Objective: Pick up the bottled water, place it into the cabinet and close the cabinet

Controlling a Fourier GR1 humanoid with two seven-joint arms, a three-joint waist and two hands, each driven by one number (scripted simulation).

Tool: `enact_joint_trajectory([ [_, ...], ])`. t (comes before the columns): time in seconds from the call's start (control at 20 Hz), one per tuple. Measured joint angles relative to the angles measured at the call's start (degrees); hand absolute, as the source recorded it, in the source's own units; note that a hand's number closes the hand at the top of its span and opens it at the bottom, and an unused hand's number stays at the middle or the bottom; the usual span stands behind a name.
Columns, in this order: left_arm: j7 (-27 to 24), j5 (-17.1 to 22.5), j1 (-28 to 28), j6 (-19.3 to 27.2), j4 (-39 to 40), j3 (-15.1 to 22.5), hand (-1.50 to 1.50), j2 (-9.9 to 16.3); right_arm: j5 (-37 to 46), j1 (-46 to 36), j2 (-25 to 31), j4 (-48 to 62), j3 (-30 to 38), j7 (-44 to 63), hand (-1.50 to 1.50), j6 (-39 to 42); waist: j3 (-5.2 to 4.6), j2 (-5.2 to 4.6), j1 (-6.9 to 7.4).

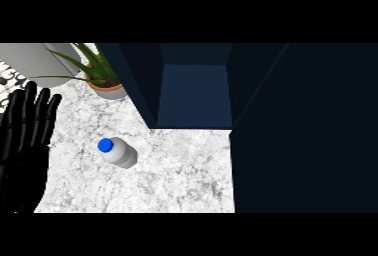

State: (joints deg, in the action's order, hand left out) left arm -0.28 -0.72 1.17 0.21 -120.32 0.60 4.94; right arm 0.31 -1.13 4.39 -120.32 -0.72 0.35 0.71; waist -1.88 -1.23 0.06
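Small white plastic water bottle with a blue cap point(117, 152) upright on the white marbled stone counter point(177, 175), in the open middle of the top, a little toward its left edge and short of the cabinet mouth. Dark navy cabinet point(193, 95) at the counter's far edge, open, its deep blue inside bare to view; its dark door point(306, 130) swung out along the counter's right edge, hiding that whole side. Black left hand point(26, 130) over the counter's left edge, fingers straight and spread, pointing away, grasping nothing, well apart from the bottle. Right hand nowhere in view. Green spiky-leaved plant in a terracotta pot point(103, 82) at the far left corner, just beside the cabinet's left wall. Pale grey rounded object point(37, 57) behind the plant, too cropped to identify.
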Motion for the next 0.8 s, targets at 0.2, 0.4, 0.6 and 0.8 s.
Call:
enact_joint_trajectory([
  [0.2,0.07,-1.39,0.26,0.02,-1.08,3.63,-1.5,-1.57,0.42,0.7,1.15,-2.3,-0.07,1.3,-1.5,0.88,1.2,0.84,-0.14],
  [0.4,2.95,1.24,1.99,2.63,0.86,8.21,-1.5,-3.46,-3.69,5.54,-0.74,-3.6,-2.62,3.12,-1.5,2.23,1.65,0.81,-0.57],
  [0.6,8.42,7.41,6.38,6.51,1.24,11.17,-1.5,-4.37,-11.13,10.75,-2.68,-4.45,-4.58,7.69,-1.5,3.62,1.81,1.14,-0.6],
  [0.8,10.67,9.22,11.07,8.13,-1.61,13.92,-1.5,-4.71,-16.26,16.73,-2.31,-8.15,-4.54,9.95,-1.5,5.58,1.86,1.31,-0.39],
])
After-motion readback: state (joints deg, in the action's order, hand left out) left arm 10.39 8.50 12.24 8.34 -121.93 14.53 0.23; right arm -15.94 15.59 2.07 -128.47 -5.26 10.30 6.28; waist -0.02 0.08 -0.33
